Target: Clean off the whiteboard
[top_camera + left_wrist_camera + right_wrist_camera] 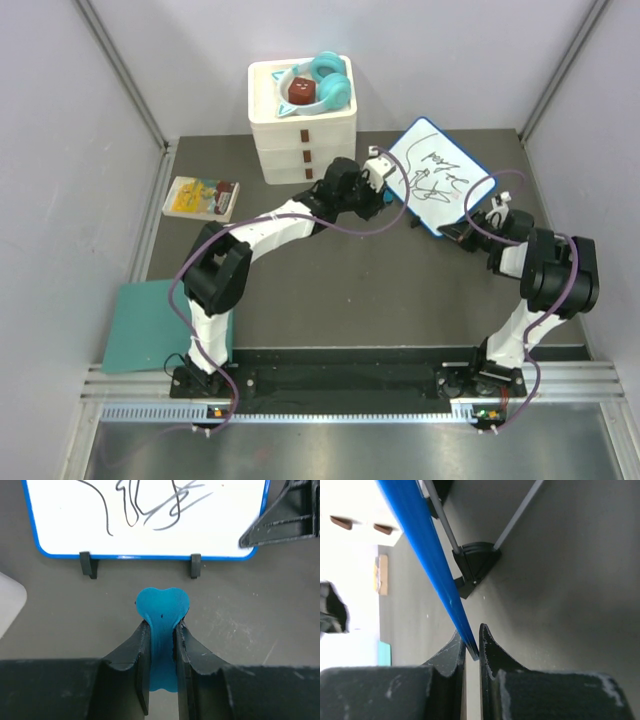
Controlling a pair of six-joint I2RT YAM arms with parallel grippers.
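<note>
1. The dark table (350,290) carries everything; my two arms reach over it from its near edge.
2. The white drawer box (300,140) stands at the far edge, left of centre, with three drawers stacked.
3. The whiteboard (440,180) stands tilted on its small black feet at the far right, just to the right of the drawer box. Black scribbles cover its white face, and its blue rim runs all round.
4. A flat teal sheet (150,325) lies at the near left, beside my left arm's base.
5. My right gripper (471,637) is at the board's near right edge. Its fingers are drawn almost together, with the blue rim pinched in the thin gap between them.
6. My left gripper (161,627) sits in front of the board's lower edge, near the two feet but not touching them. Its fingers are closed to a narrow slot on a blue flat piece.
7. Teal headphones (335,80) rest on top of the drawer box, around a small red-brown thing (300,92).
8. A yellow booklet (200,197) lies flat to the left of the drawer box, apart from it.
9. The blue flat piece (162,605) sticks out past my left fingertips. Its two-lobed end points at the board and stops short of the rim.
</note>
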